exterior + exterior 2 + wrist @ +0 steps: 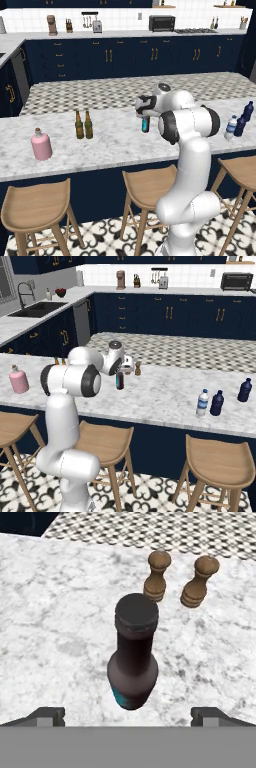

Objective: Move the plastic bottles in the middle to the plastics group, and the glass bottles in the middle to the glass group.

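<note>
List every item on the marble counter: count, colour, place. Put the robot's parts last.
Pink jug: one, pink, far left of the counter.
Brown bottles: two, brown, side by side, right of the jug.
Teal bottle: one, dark-capped, mid-counter, below the hand.
Grinders: two, wooden, behind the teal bottle.
Water bottle: one, whitish, blue cap, right end.
Navy bottles: two, dark blue, right end, beside the water bottle.
Hand: one, open, over the teal bottle, holding nothing.

The marble desk (115, 145) carries a pink jug (41, 145), two brown bottles (83, 125), a teal bottle (145, 124), a water bottle (202, 403), two navy bottles (217, 403) and two wooden shakers (181, 581).
</note>
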